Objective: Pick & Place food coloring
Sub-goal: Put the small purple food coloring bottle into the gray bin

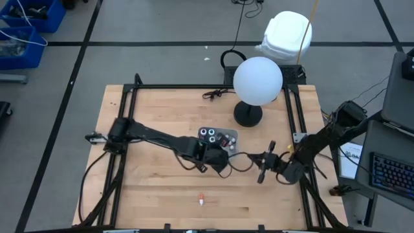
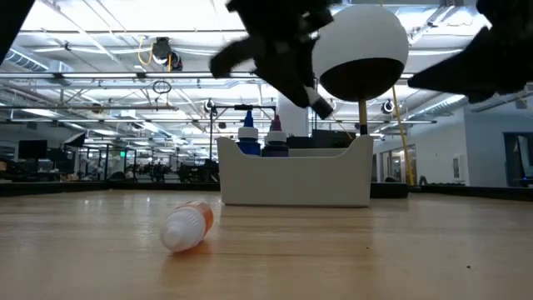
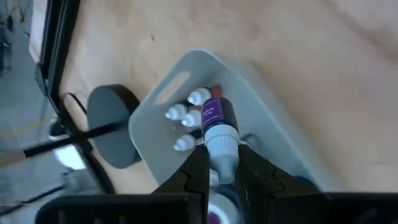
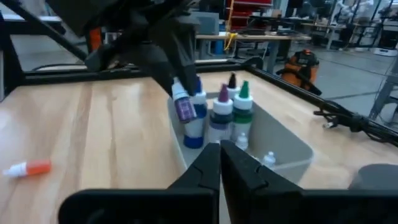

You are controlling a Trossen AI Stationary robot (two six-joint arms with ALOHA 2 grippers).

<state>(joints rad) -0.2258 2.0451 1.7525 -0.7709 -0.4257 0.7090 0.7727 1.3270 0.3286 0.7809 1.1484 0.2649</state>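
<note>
A pale tray [image 1: 231,134] stands mid-table and holds several food coloring bottles [image 4: 224,112], upright, with smaller white-capped droppers [image 3: 186,115] beside them. My left gripper [image 3: 222,155] hangs over the tray's near side, shut on a purple-labelled bottle [image 4: 184,107]. One orange dropper bottle [image 1: 202,199] lies on its side on the wood toward the near edge, also seen in the low view [image 2: 187,227]. My right gripper [image 4: 221,155] is shut on nothing. It stands level to the right of the tray [image 1: 259,162] and points at it. My left gripper pinches the purple bottle by its pale cap end [image 3: 222,146] between the two fingers. The fingers slant down from the table's left. The bottle's body [image 4: 185,111] hangs tilted below them, clear of the tray and just above its near rim.
A lamp with a white globe [image 1: 257,80] on a black base [image 1: 248,115] stands just behind the tray. A black frame rail [image 1: 194,87] runs around the table. Bare wood lies left of the tray and along the near edge.
</note>
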